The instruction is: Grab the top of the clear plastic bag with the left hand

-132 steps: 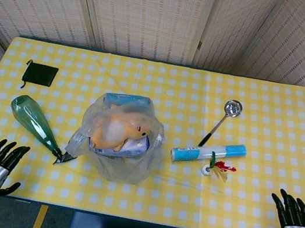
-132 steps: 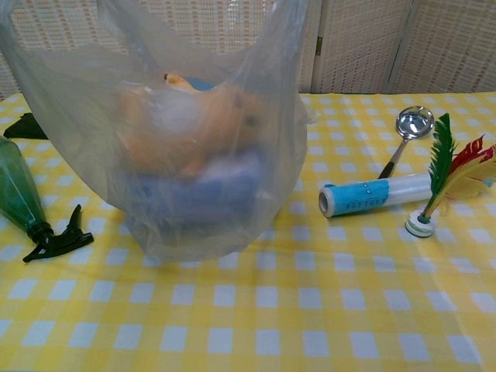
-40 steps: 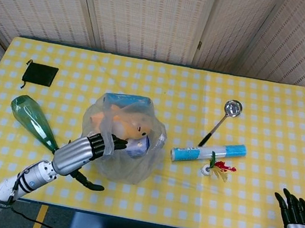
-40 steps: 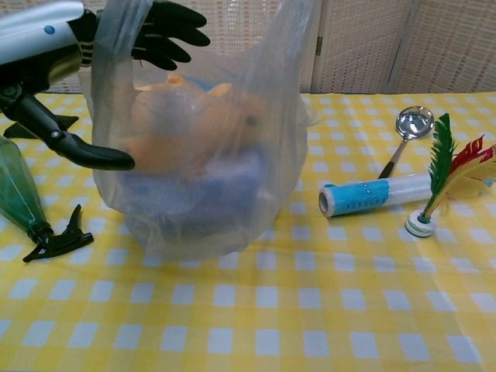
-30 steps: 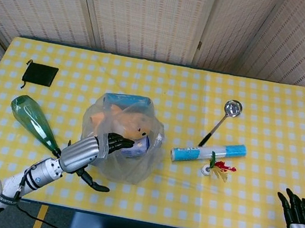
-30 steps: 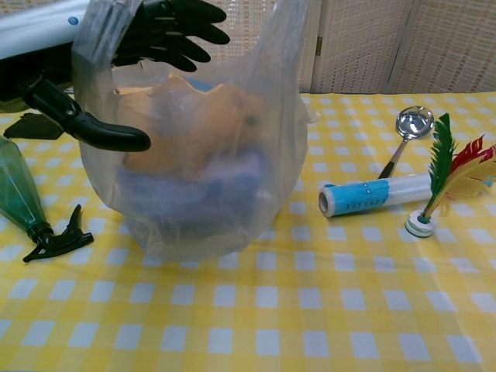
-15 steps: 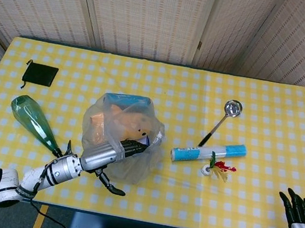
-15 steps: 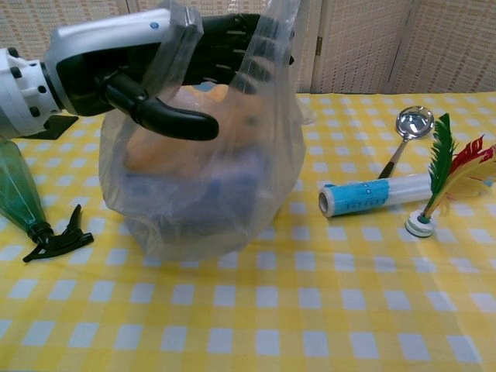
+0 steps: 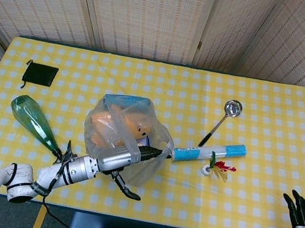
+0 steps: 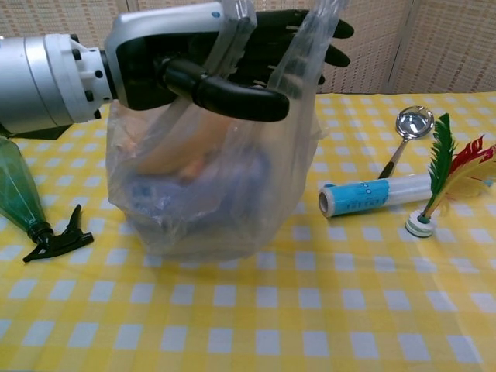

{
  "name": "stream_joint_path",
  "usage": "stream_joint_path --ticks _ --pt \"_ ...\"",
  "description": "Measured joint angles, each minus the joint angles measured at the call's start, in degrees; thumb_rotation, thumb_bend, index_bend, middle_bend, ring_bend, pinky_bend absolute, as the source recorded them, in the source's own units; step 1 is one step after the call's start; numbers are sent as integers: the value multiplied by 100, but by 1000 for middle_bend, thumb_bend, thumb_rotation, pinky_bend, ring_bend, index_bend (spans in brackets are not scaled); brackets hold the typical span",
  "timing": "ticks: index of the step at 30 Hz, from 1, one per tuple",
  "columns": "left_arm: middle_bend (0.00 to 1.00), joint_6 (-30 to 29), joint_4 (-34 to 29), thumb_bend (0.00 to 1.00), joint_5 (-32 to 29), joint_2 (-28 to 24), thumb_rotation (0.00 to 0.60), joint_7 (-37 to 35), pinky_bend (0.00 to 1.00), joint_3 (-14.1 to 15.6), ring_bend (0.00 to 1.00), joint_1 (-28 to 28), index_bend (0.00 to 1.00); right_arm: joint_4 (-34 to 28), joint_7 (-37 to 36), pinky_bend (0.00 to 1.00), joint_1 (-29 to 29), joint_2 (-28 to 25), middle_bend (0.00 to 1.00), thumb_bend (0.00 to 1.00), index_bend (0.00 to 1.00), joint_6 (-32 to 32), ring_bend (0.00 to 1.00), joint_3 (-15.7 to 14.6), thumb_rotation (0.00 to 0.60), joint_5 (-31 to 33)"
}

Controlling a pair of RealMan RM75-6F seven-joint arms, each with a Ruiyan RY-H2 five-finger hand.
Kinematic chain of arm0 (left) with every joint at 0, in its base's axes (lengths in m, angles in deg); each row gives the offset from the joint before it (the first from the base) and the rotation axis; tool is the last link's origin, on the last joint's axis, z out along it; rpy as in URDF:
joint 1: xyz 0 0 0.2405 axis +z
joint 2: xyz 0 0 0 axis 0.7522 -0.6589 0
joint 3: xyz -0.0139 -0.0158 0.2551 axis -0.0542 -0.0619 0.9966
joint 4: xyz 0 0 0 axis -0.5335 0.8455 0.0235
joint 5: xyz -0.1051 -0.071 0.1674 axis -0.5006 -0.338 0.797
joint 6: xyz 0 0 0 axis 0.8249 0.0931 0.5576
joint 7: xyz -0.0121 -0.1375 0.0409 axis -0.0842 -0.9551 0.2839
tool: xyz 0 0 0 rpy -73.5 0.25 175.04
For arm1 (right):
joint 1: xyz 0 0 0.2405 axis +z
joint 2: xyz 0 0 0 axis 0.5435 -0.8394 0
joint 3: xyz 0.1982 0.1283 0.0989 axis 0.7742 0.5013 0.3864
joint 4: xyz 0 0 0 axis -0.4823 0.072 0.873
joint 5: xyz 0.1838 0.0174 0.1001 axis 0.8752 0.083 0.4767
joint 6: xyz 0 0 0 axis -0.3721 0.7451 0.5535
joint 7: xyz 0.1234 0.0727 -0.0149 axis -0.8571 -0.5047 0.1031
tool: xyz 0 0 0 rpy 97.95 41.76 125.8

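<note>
The clear plastic bag stands left of the table's middle, with an orange toy and a blue box inside it. My left hand reaches across the bag's upper part from the left. In the chest view the left hand lies straight through the bag's top, and the handle strips drape over its back and thumb. Its fingers are stretched out, with the thumb apart below them, not closed on the plastic. My right hand hangs at the table's near right corner with fingers spread, holding nothing.
A green spray bottle lies left of the bag, with a black pouch behind it. Right of the bag lie a steel ladle, a roll of film and a feather shuttlecock on the yellow checked table.
My left hand has come up from the near left corner and pushed rightward through the bag's top. My right hand has drifted slightly to the right.
</note>
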Motion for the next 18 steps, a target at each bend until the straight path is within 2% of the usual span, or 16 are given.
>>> stream_joint_path --ticks 11,18 --pt "128 386 51 56 -131 142 371 -1061 197 -97 165 -509 31 75 -157 0 -33 -32 0 235 0 60 0 34 600 45" --pt "143 474 299 56 -11 213 359 -1937 221 -13 193 -790 20 70 -188 0 -35 -47 0 235 0 36 0 63 600 124"
